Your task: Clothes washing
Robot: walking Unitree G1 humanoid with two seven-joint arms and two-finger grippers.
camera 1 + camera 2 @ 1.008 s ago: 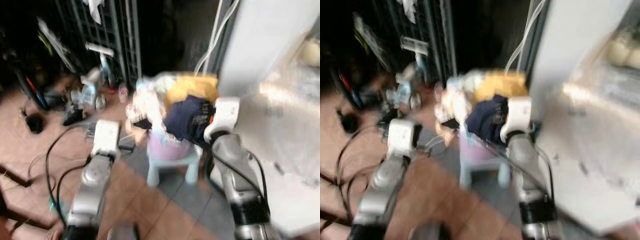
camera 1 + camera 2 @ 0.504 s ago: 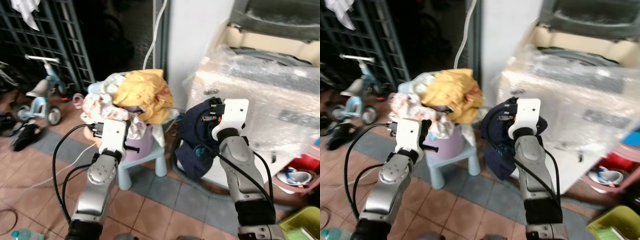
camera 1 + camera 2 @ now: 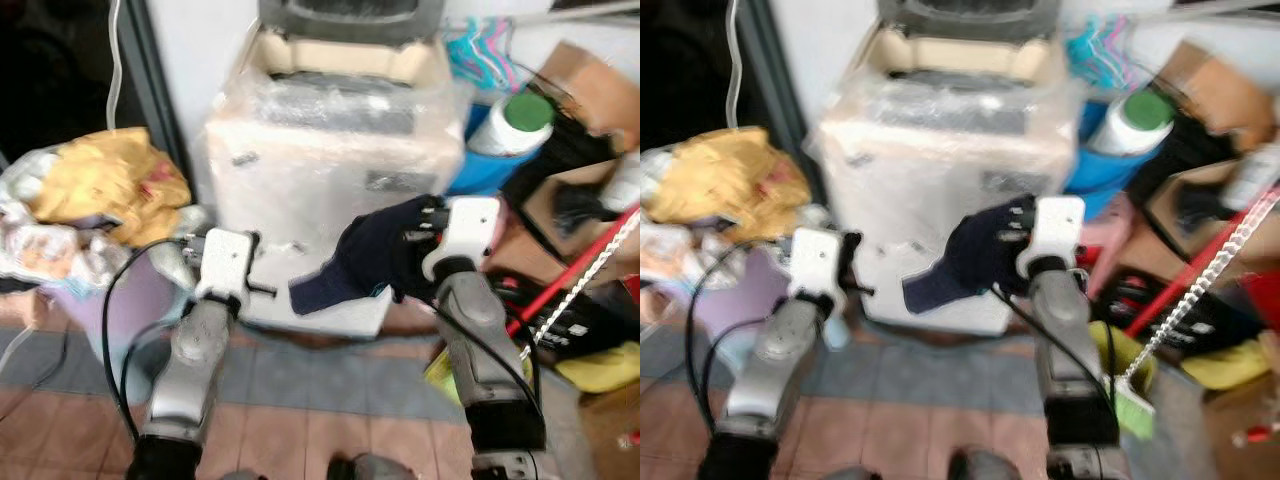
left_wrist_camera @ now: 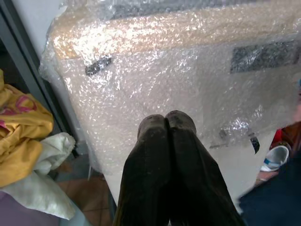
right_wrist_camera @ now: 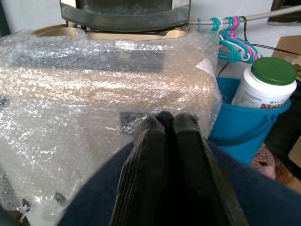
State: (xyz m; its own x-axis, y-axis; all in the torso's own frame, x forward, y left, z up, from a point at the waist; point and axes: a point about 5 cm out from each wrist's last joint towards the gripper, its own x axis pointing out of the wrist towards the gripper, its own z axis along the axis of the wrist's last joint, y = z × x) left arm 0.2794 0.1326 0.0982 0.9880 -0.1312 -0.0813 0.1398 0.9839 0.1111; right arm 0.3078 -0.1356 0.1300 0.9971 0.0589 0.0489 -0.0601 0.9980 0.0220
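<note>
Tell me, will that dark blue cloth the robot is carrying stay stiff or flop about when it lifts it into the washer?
Probably floppy: the dark blue cloth sags in a loose fold below the right gripper, whose fingers pinch it shut. It looks light, since one gripper holds it up alone. A trailing end may catch on the washer and its bubble wrap as it goes in.

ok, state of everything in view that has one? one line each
Right gripper: shut on dark blue garment, held up before the machine.
Left gripper: shut, empty.
Washing machine: bubble-wrapped, lid raised.
Laundry basket: heaped with clothes.
White jar: green lid on, in blue bucket.
</note>
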